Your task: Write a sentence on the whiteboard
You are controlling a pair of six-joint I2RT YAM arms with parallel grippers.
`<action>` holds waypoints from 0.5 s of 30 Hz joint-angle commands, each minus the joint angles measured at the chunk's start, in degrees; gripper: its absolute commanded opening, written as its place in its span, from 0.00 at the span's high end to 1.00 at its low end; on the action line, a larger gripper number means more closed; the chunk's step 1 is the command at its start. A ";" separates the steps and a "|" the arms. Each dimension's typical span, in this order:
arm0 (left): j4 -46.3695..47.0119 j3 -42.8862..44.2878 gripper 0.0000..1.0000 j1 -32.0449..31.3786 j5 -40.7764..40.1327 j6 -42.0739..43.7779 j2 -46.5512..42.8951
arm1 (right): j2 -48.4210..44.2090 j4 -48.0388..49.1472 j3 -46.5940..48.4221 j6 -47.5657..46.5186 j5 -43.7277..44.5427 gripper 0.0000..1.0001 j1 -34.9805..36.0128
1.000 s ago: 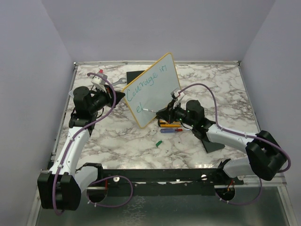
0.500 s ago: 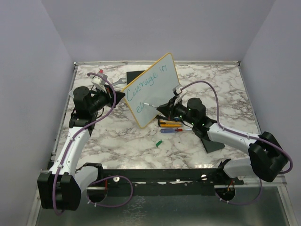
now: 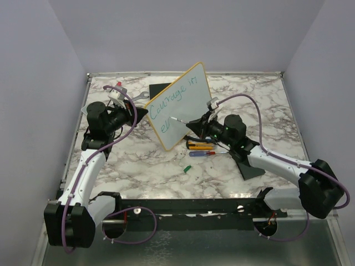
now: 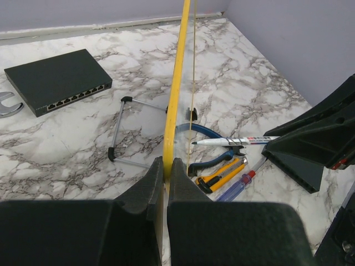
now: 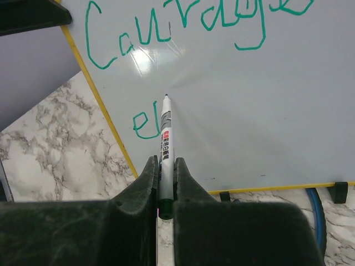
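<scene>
Left wrist view gives the large, flat white whiteboard with its thin yellow rim (image 4: pixel 176 83) only edge-on, so its writing face is hidden there. The left gripper (image 4: pixel 166 169) has its 2 black fingers pinched tight onto that yellow rim, high on the board's left edge. Beyond the board a thin wire stand (image 4: pixel 136 130) is partly covered, and the blue-handled pliers (image 4: pixel 213 133) are cut across by the board's edge. A flat black network switch (image 4: pixel 58 80) lies well apart on the white-and-grey marble table (image 4: pixel 249 83).

In the top external view the whiteboard stands tilted near the table's middle, between the 2 arms. Its white face turns toward the right arm. The teal-blue cursive sentence (image 3: pixel 171 102) runs in 2 lines. The upper line reads roughly "Courage in". The lower line shows only about 2 letters, something like "el", too small to be sure of.

In the right wrist view the upper line is cut off by the frame's top, and glare washes over the surface under its first letters. The right gripper (image 5: pixel 165 166) clamps a slim white marker pen (image 5: pixel 165 124) between its closed fingers, where the pen's green rear end shows. The tip sits just right of "el", at the board's face. I cannot tell whether it touches.
</scene>
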 commanded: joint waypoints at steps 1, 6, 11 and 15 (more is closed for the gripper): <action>0.89 -0.17 1.00 -0.20 0.50 0.53 -0.69 | -4.56 -2.21 -1.80 -0.75 2.15 0.99 -0.32; 0.93 -0.22 1.00 -0.20 0.49 0.50 -0.69 | -4.16 -3.28 -2.52 -0.24 3.56 0.99 -0.26; 0.93 -0.29 1.00 -0.17 0.50 0.53 -0.62 | -2.13 -2.87 -2.18 -0.52 2.14 0.99 -0.24; 0.91 -0.29 1.00 -0.17 0.45 0.55 -0.60 | -1.41 -1.83 -2.04 -0.44 1.43 1.00 -0.24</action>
